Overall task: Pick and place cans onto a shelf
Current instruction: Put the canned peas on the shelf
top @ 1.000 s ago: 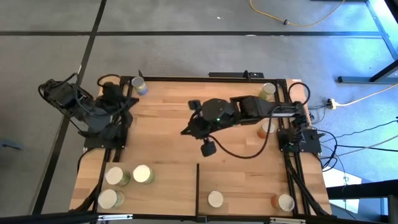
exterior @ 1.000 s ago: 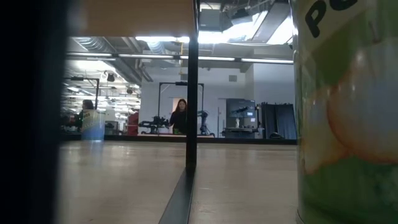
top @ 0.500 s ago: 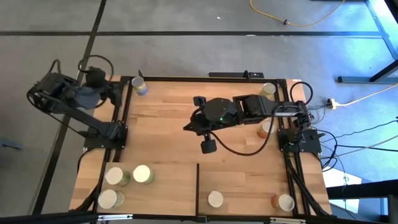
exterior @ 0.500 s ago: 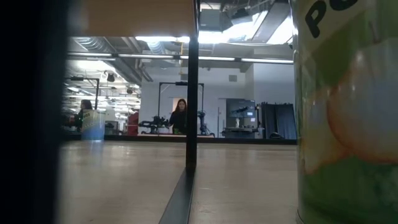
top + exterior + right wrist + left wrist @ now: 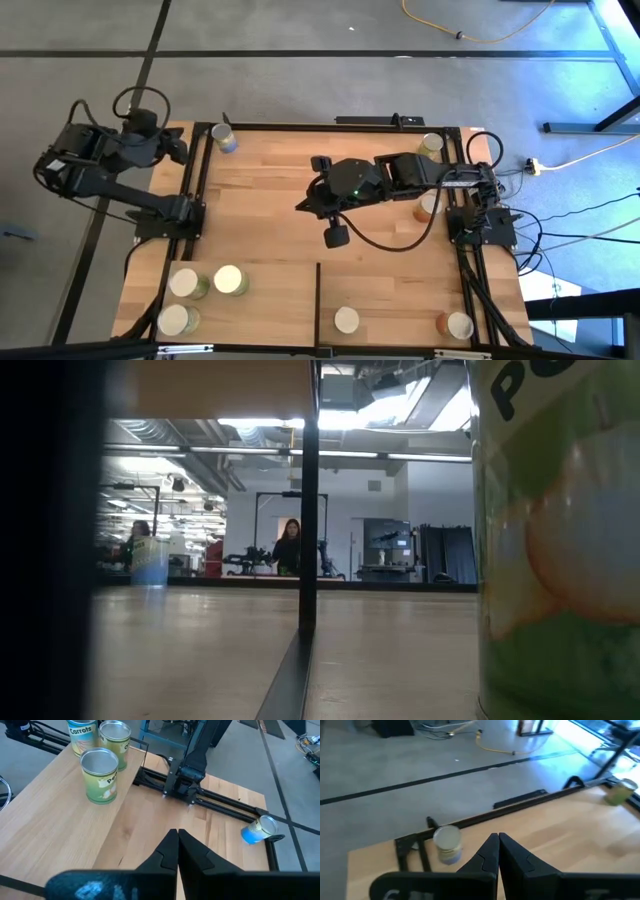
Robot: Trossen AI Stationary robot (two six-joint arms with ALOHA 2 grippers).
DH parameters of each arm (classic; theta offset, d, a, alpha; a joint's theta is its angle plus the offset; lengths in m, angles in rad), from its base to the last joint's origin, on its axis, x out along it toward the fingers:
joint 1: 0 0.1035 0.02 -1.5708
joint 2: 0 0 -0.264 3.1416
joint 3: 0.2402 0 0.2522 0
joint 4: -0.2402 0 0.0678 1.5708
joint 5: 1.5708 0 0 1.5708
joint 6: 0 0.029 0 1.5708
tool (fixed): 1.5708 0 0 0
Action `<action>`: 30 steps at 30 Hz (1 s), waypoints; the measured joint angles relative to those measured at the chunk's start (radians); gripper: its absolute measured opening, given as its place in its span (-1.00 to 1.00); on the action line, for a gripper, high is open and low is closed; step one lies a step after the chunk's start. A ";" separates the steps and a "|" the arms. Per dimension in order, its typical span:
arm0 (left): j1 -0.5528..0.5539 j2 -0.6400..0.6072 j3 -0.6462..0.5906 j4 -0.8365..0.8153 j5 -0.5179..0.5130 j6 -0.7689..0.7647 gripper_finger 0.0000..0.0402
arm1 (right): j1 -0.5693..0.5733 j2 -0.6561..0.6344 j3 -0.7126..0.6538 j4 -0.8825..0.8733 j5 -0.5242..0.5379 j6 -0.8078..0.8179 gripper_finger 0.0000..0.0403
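Note:
Eight small cans stand upright on the table. A blue-sided can [image 5: 224, 138] is at the far left corner, also in the left wrist view [image 5: 447, 844]. Three cans [image 5: 228, 279] stand at the near left, a green one [image 5: 100, 775] among them. One can [image 5: 346, 320] and an orange one [image 5: 458, 325] stand on the table right of the pale shelf panel's dark divider [image 5: 318, 295]. Two more cans [image 5: 432, 145] [image 5: 428, 207] stand at the right. My left gripper [image 5: 178, 148] is shut and empty, left of the blue can. My right gripper [image 5: 305, 203] is shut and empty over the table's middle.
Black frame rails [image 5: 195, 190] run along the table's left and right edges by the arm bases. In the low view a green can [image 5: 560, 540] fills the right side, and the divider [image 5: 308, 500] stands in the middle. A person [image 5: 291, 546] stands far behind in the room.
My left arm has unfolded from over its base, swinging up and out past the table's left edge. Its gripper now points toward the blue can at the far left corner. The cans have stayed where they were.

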 joint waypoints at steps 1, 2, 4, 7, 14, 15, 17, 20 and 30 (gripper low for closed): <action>0.011 -0.009 -0.015 -0.001 -0.005 -0.001 -1.00 | 0.000 0.000 0.000 0.000 0.000 0.000 -0.96; 0.021 -0.016 -0.033 0.000 -0.010 -0.005 -1.00 | 0.000 0.000 0.000 -0.003 0.000 0.000 -0.96; 0.039 -0.025 -0.077 0.000 -0.015 -0.008 -1.00 | 0.000 0.000 0.000 -0.011 0.000 -0.001 -0.96; 0.058 -0.031 -0.153 -0.001 -0.047 -0.043 -1.00 | -0.001 0.000 0.000 -0.018 0.000 -0.003 -0.96; 0.073 -0.023 -0.296 0.060 -0.124 0.070 -1.00 | -0.021 0.001 0.000 -0.070 0.000 -0.007 -0.95; 0.073 -0.022 -0.301 0.068 -0.129 0.103 -1.00 | -0.027 0.001 0.000 -0.071 0.001 -0.005 -0.95; 0.073 -0.015 -0.301 0.094 -0.136 0.127 -1.00 | -0.037 0.001 0.000 -0.072 0.001 -0.004 -0.95; 0.073 -0.010 -0.301 0.140 -0.112 0.138 -0.98 | -0.050 0.001 0.000 -0.073 0.002 -0.007 -0.95; 0.160 -0.011 -0.300 0.283 0.215 0.153 -0.77 | -0.112 -0.010 0.000 -0.115 0.001 -0.025 -0.95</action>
